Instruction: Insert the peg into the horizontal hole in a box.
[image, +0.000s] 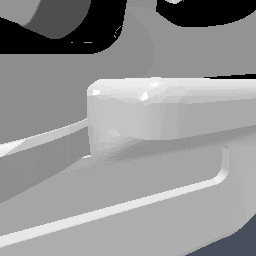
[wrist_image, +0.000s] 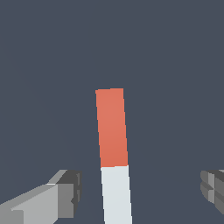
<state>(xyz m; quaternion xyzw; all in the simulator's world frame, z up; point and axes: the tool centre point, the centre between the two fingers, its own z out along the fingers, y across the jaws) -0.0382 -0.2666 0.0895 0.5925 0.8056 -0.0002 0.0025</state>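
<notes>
In the wrist view, the peg (wrist_image: 113, 153) is lying flat on a plain dark blue-gray floor (wrist_image: 175, 65). One part of the peg is red-orange and the other part is whitish, and the two parts are meeting in a straight line across the bar. The whitish part is running out of the edge of the picture, so its end is not showing. The gripper (wrist_image: 142, 192) is hanging over the peg with its two fingers (wrist_image: 65, 192) spread wide apart. One gray finger is showing on one side of the peg and the other finger is peeking in at the far edge of the picture. The peg is sitting between them, nearer to the first finger, and neither finger is touching it. Nothing is being held. In the exterior view, the camera is looking very close at the robot arm (image: 165, 115), so pale gray and white rounded parts are filling almost the whole picture. A tiny bit of the dark floor is showing in one corner. The box and the hole are not showing in either picture.
</notes>
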